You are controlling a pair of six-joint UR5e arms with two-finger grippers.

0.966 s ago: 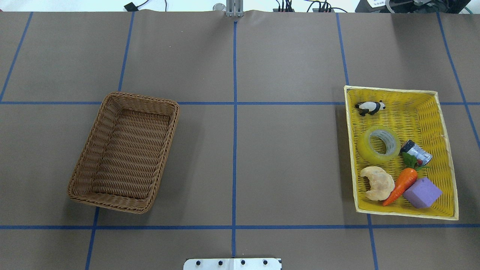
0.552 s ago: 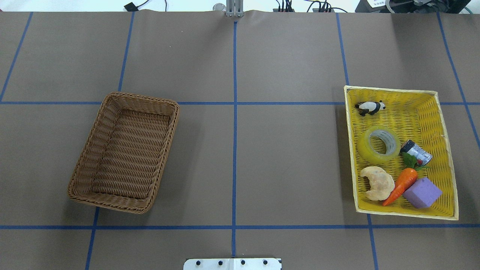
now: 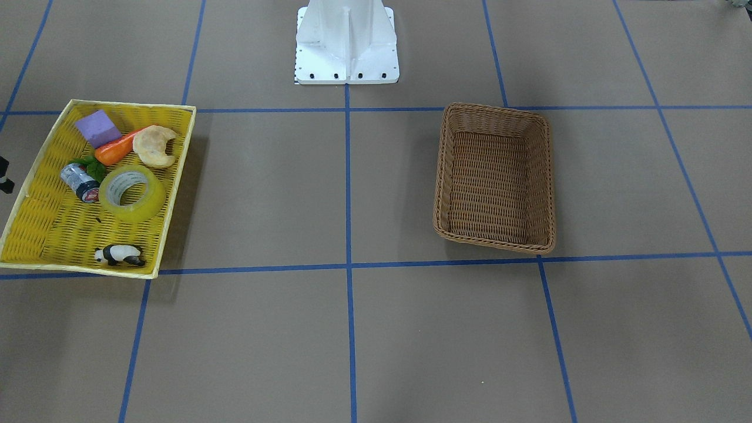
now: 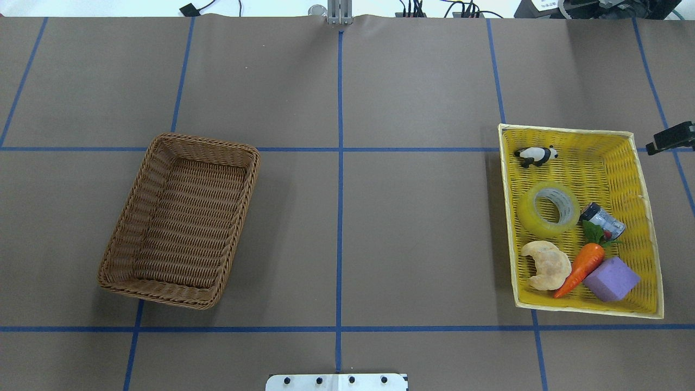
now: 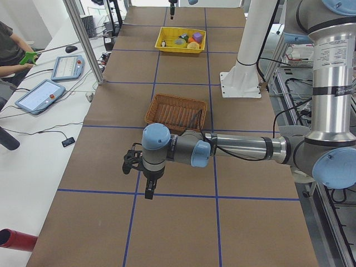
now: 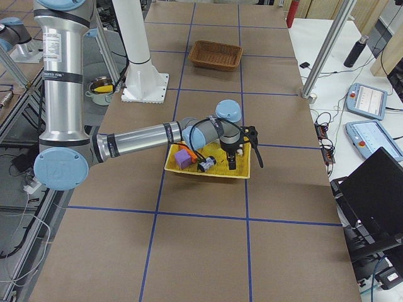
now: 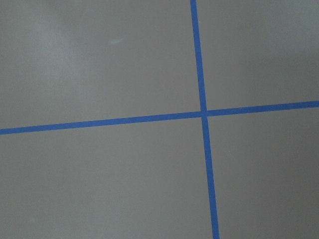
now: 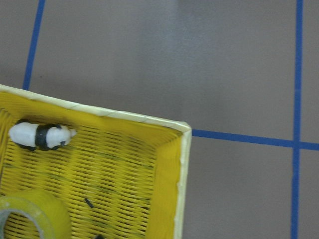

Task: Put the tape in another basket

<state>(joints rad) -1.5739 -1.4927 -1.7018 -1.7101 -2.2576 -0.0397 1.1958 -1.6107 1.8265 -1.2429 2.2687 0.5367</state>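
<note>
Right end effector (image 6: 245,165) hovers just outside the far right corner of the yellow tray (image 4: 564,129), its fingers seemingly spread with nothing between them, as the two-armed robot sets about moving the tape (image 4: 548,209) to the brown wicker basket (image 4: 203,142). The tape lies flat, core hole up, inside the tray between a toy panda (image 4: 535,155) and a croissant (image 4: 545,264), with a small silver can (image 4: 602,221) just beside it. The basket stands well apart on the brown surface (image 4: 380,217), across the centre line on the robot's left.

By the look of it the job is at the reaching step: the tape has not been touched, and the lift, the carry and the drop are all to come. The next move calls for bringing the right end effector inward over the roll and lowering it squarely, probably with one finger in the core and one outside the wall, keeping off the can.

Left end effector (image 5: 146,186) hangs over bare surface on the robot's left; whether it is released or clenched cannot be told.
</note>
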